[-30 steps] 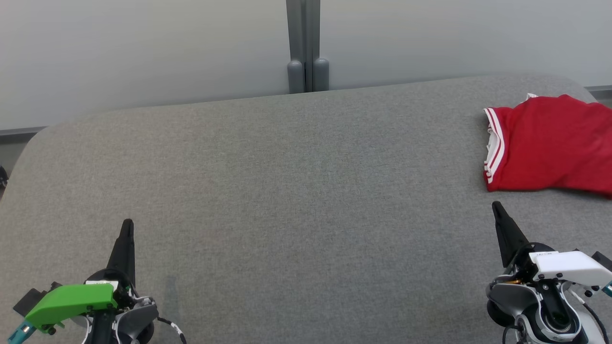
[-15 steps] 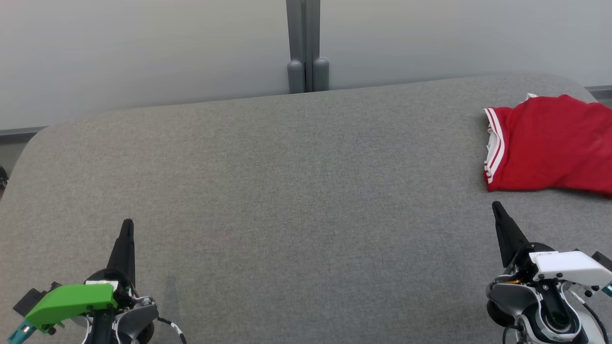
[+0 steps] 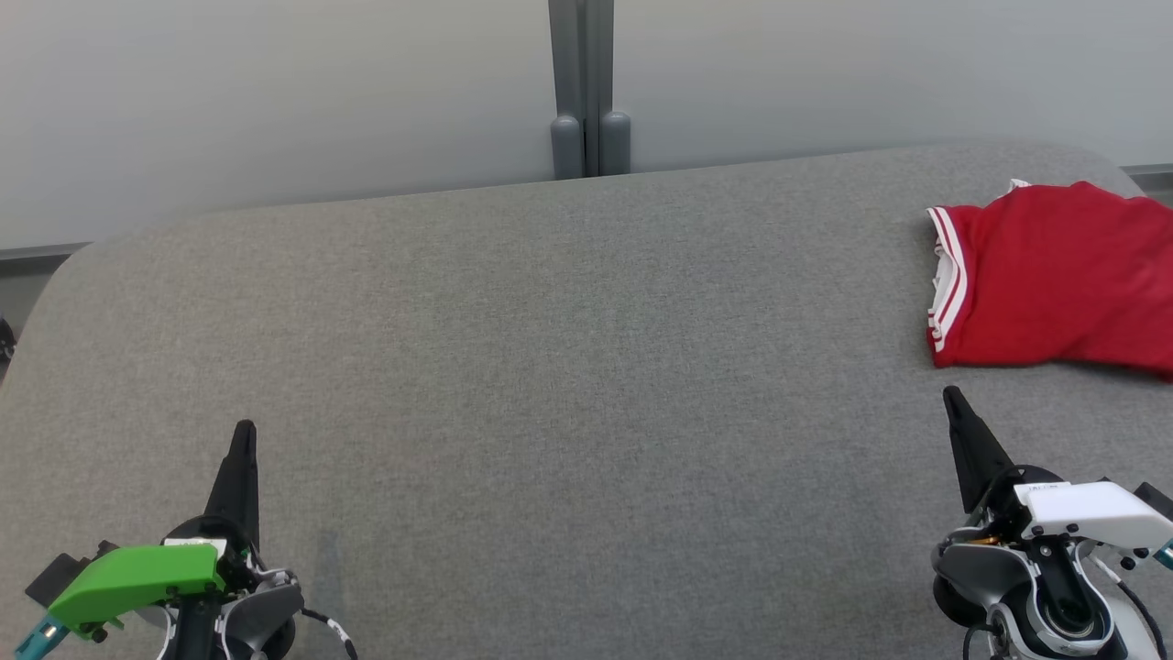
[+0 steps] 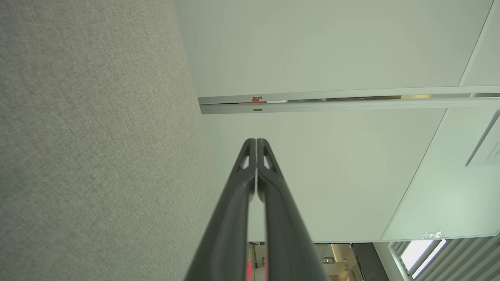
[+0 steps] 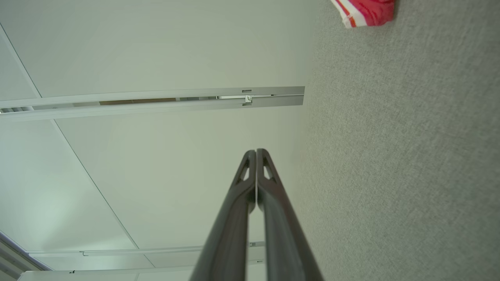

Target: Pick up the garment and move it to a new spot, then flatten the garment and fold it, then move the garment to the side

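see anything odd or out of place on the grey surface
Nothing stands out. The red garment with white-striped trim lies fairly flat at the far right of the grey fabric surface; no spill or damage shows.

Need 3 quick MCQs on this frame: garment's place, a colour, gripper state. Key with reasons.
1. Where does the garment lie on the grey table?
A. far right
B. centre
C. near left corner
2. What colour is its striped trim?
A. blue
B. white
C. yellow
3. How are the fingers of the left gripper and right gripper?
A. both open
B. right shut on the garment
C. both shut, empty

1 A: it lies at the head view's right edge.
2 B: white stripes edge the red cloth.
3 C: each wrist view shows fingers pressed together, nothing between.
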Robot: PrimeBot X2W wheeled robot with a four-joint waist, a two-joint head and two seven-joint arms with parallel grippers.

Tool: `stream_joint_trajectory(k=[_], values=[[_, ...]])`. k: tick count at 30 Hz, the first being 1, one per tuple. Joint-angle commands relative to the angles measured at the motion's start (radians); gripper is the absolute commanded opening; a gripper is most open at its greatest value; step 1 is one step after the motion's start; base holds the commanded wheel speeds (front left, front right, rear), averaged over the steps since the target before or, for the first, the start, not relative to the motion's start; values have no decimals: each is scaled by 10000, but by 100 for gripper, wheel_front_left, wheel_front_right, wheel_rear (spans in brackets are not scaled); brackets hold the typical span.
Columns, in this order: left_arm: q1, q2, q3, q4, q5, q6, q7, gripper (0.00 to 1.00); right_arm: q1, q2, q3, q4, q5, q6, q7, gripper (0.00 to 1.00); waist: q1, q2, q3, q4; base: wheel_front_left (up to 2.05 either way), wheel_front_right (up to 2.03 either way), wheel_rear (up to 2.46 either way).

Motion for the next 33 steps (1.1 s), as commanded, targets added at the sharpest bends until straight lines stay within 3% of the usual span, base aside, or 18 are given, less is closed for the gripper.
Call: stream_joint_trajectory(k=[1,33], values=[[-119,69,21,9,-30,-63,34,0,-57,-41,-14,-38,61,4,31,0,0,-1,0,0,0,0,0],[-118,69,20,8,-31,-64,33,0,-57,-41,-12,-38,62,4,30,0,0,-1,0,0,0,0,0]])
